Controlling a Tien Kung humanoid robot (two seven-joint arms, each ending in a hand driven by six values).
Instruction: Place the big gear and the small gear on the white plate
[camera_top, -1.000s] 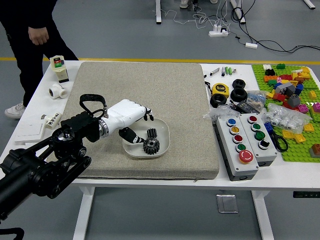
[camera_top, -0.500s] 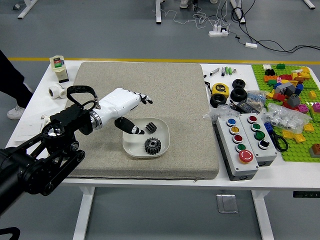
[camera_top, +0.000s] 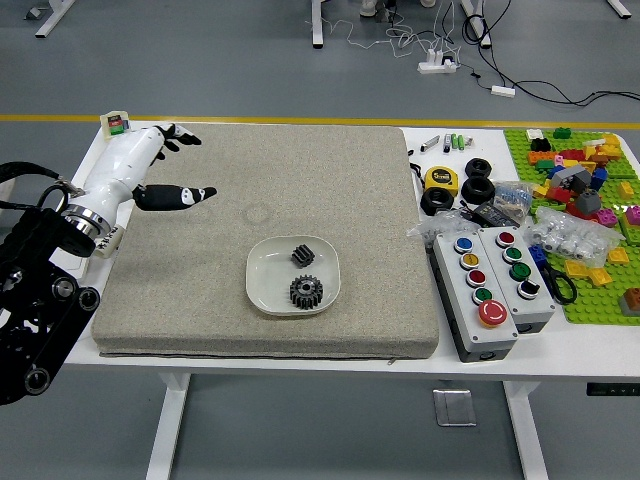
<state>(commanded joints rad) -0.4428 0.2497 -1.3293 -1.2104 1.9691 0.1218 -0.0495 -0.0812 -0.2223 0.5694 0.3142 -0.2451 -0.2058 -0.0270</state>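
Fingers of the left hand are relaxed and spread, grasping nothing, their black tips pointing toward the right side of the view, with the thumb standing apart on the side nearer the camera. The white palm lies over the far left part of the grey-beige mat; it does not touch the cloth. Behind the wrist, the black left arm slants down to the picture's left edge. Well apart from the hand, toward the mat's near side, sits the white plate with both gears inside its rim. The small gear lies in the plate's farther half, and the big gear is nearer the camera, with its toothed round face turned up; a narrow strip of plate shows between them. Right of the mat, on the white table, two grey button boxes stand side by side. Beyond them are black rings and a yellow tape measure. Outermost, at the right, colourful building bricks rest on green baseplates, beside a clear plastic bag of parts.
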